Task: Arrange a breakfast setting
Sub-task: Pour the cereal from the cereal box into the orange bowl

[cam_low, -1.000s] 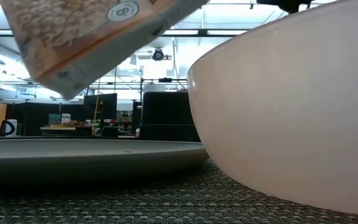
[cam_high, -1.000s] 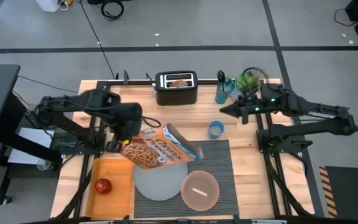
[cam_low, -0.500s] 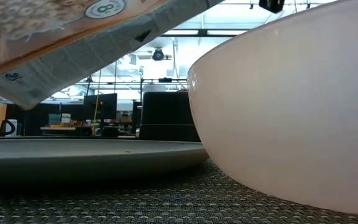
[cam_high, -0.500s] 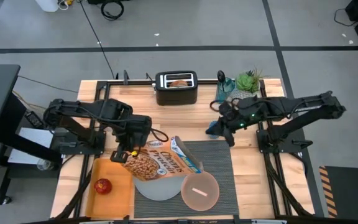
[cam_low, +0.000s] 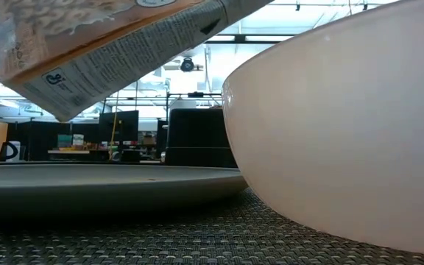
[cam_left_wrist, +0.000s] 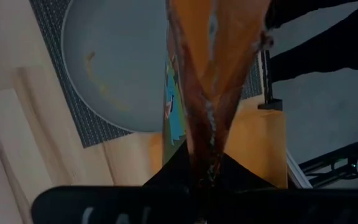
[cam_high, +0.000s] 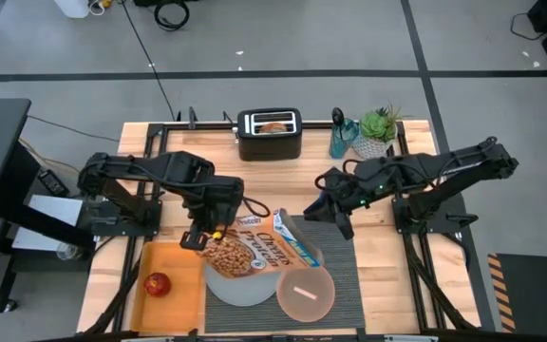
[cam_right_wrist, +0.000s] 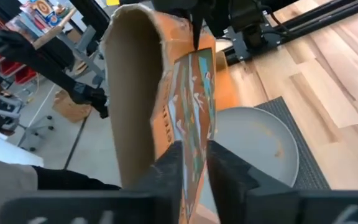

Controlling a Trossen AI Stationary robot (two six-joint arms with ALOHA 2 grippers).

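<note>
Holding: the left hand (cam_high: 200,237) is clamped on the bottom end of an orange cereal box (cam_high: 254,252), which hangs tilted above the plate with its open top pointing toward the right hand.
Right hand: the right hand (cam_high: 329,211) reaches in from the far right side toward the box's open top; in the right wrist view its fingers (cam_right_wrist: 173,163) are still short of the box's top edge, a little apart.
Cereal box: the low view shows its printed side panel (cam_low: 116,51) lifted clear of the plate.
Plate: a large round grey plate (cam_high: 231,285) lies on the left part of the placemat, partly under the box.
Bowl: a pinkish-tan bowl (cam_high: 305,290) sits on the placemat, overlapping the plate's right edge; a pale streak shows inside it, what it is I cannot tell.
Placemat: a dark striped placemat (cam_high: 342,261) lies at the middle of the worktop (cam_high: 387,275).
Apple: a red apple (cam_high: 158,283) rests on the orange tray (cam_high: 183,299) left of the plate.
Toaster: a black toaster (cam_high: 269,134) stands at the far edge, something brown in its slot.
Far corner: a small green plant (cam_high: 380,128) and a teal bottle (cam_high: 341,139) stand by the right arm's base.
</note>
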